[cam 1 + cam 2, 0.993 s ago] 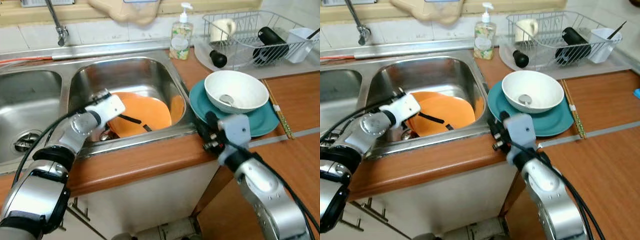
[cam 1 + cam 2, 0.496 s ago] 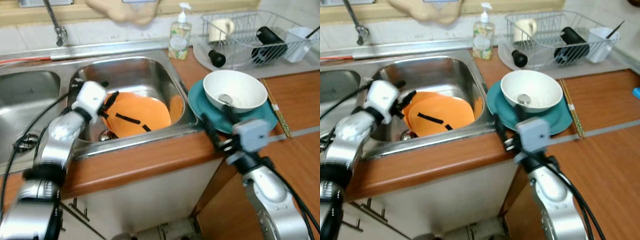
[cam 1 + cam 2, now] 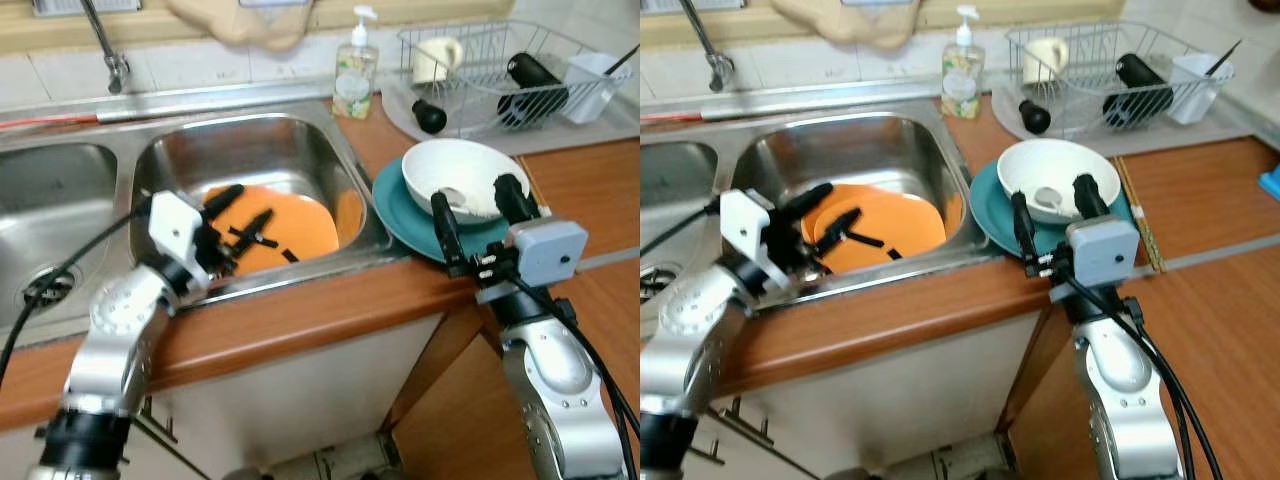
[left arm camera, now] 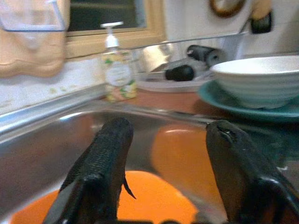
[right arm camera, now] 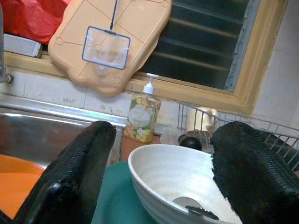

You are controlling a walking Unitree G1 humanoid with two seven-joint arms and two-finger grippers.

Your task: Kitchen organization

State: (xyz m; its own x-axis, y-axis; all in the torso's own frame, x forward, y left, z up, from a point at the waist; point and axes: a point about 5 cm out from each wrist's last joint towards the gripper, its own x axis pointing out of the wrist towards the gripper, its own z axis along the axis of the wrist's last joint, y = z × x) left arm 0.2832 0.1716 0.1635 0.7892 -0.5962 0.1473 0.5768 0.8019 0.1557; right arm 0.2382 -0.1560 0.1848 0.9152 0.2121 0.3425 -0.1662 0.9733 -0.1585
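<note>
Right wrist view — spoon (image 5: 196, 208) in bowl (image 5: 163, 186)

We see a brown wooden counter (image 3: 300, 315) with a steel sink (image 3: 250, 150), a teal plate (image 3: 400, 210), a soap bottle (image 3: 355, 75) and a dish rack (image 3: 500, 60).

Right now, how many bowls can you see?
1. The white bowl sits on the teal plate on the counter beside the sink, between the right gripper's open fingers. The dish rack could hide more.
</note>
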